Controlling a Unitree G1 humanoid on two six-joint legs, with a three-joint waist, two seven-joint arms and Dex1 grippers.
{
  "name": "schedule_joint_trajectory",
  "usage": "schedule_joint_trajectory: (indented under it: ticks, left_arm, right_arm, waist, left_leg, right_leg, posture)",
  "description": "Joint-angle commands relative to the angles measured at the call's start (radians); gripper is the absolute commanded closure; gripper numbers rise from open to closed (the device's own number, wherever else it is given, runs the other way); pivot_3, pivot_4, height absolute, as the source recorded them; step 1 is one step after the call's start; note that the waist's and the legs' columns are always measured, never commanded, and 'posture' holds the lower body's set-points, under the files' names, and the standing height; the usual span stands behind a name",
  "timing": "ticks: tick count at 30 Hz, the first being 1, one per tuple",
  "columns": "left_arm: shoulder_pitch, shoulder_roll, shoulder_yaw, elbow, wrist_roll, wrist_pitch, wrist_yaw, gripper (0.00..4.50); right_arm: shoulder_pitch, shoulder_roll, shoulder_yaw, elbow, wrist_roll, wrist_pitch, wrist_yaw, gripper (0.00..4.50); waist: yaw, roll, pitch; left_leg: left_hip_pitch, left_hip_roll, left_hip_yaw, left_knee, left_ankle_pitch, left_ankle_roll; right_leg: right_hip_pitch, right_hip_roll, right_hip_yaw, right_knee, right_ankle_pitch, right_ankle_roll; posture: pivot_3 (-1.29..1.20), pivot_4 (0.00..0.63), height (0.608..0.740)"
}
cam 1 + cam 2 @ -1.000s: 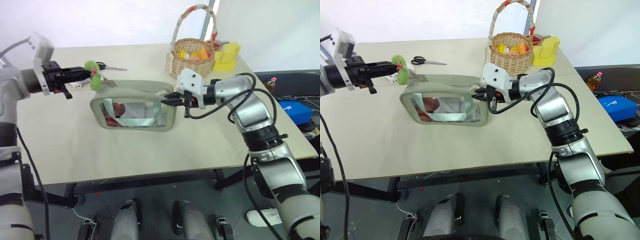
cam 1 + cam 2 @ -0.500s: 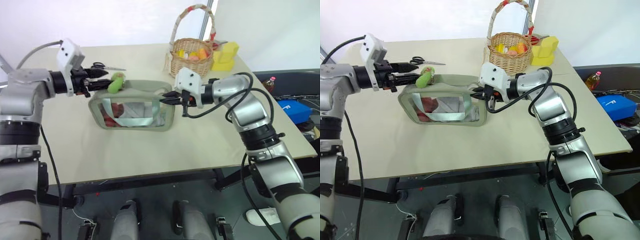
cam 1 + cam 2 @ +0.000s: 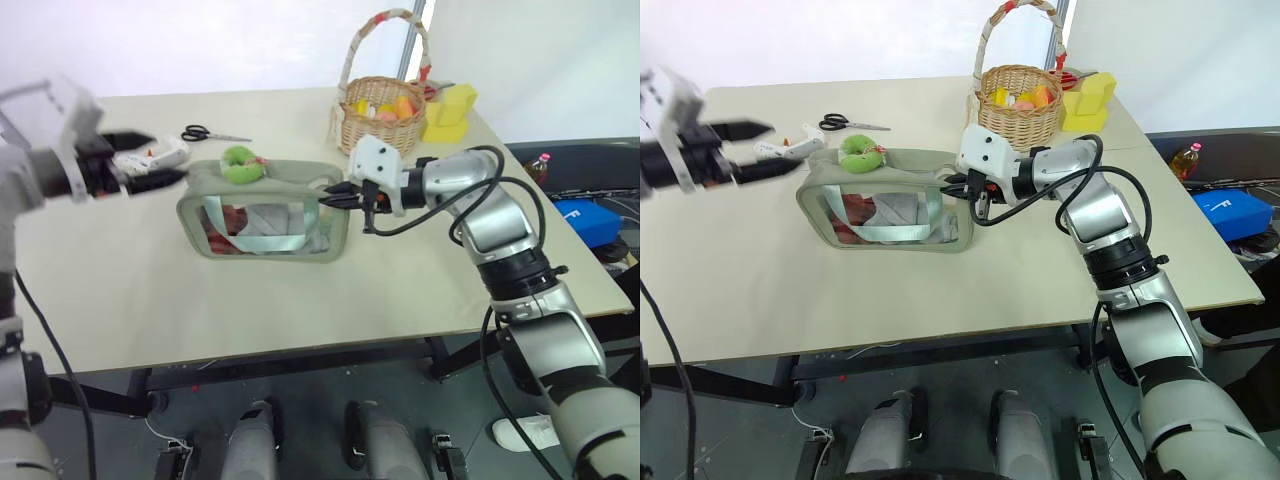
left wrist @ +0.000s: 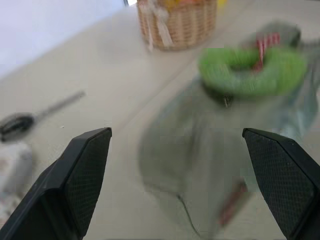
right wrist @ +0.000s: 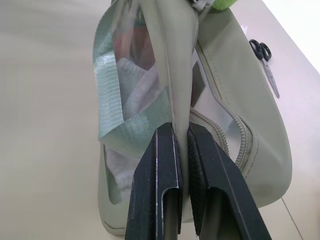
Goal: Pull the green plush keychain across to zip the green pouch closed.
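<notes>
— What are you standing at?

— A pale beige table (image 3: 300, 300) with a white wall behind it and a dark floor under it. At the far right corner sits a wicker basket (image 3: 385, 115) holding yellow and orange items, with yellow sponge blocks (image 3: 452, 112) just beside it. Black-handled scissors (image 3: 212, 134) lie near the far edge. Off the table to the right I see a blue box (image 3: 595, 220) and a small bottle (image 3: 541, 165) with a red cap.

— Any writing on them?

— The blue box carries a white mark, but I cannot read it.

— And the pouch?

— The green pouch (image 3: 265, 210) stands mid-table, clear window toward me, pale strap across it. The green plush keychain (image 3: 861, 154) rests on its top, near the left end.

— Your claws?

— My left gripper (image 3: 750, 150) hangs left of the pouch, fingers spread wide, gripping nothing. My right gripper (image 5: 181, 172) is pinched on the pouch's right end.
</notes>
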Motion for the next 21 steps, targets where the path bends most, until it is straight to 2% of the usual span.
schedule_joint_trajectory:
  ticks: [1,6,9,16,21]
  left_arm:
    - [0.025,-0.01,0.045,-0.096,-0.041,0.03,0.043,0.02]
    - [0.068,-0.027,0.0,-0.106,-0.015,-0.005,0.068,0.02]
    - [0.056,-0.019,-0.013,-0.079,-0.008,-0.019,0.063,0.8]
    - [0.05,-0.007,-0.034,-0.044,0.005,-0.051,0.04,4.48]
    - [0.037,-0.014,-0.055,-0.047,0.009,-0.058,0.033,4.48]
  right_arm:
    - [-0.025,0.009,-0.003,0.002,0.001,-0.017,0.005,4.5]
    - [-0.031,0.018,-0.003,0.01,-0.001,-0.019,0.012,4.5]
    - [-0.032,0.021,-0.001,0.011,-0.003,-0.019,0.014,4.5]
    - [-0.032,0.022,-0.004,0.012,-0.006,-0.017,0.014,4.5]
    - [-0.034,0.022,-0.007,0.014,-0.005,-0.011,0.011,4.5]
  waist:
    - [0.002,-0.001,0.0]
    - [0.002,0.0,0.0]
    - [0.0,0.0,0.0]
    - [0.0,0.0,0.0]
    - [0.001,0.0,0.0]
  left_leg:
    - [0.0,0.0,0.0,0.0,0.0,0.0]
    - [0.0,0.0,0.0,0.0,0.0,0.0]
    - [0.0,0.0,0.0,0.0,0.0,0.0]
    - [0.0,0.0,0.0,0.0,0.0,0.0]
    - [0.0,0.0,0.0,-0.001,0.0,0.0]
  right_leg:
    - [0.0,0.0,0.0,0.0,0.0,0.0]
    - [0.0,0.0,0.0,0.0,0.0,0.0]
    - [0.0,0.0,0.0,0.0,0.0,0.0]
    - [0.0,0.0,0.0,0.0,0.0,0.0]
    - [0.0,0.0,0.0,0.0,0.0,0.0]
  posture:
    - [0.0,0.15,0.74]
    - [0.0,0.15,0.74]
    - [0.0,0.15,0.74]
    - [0.0,0.15,0.74]
    - [0.0,0.15,0.74]
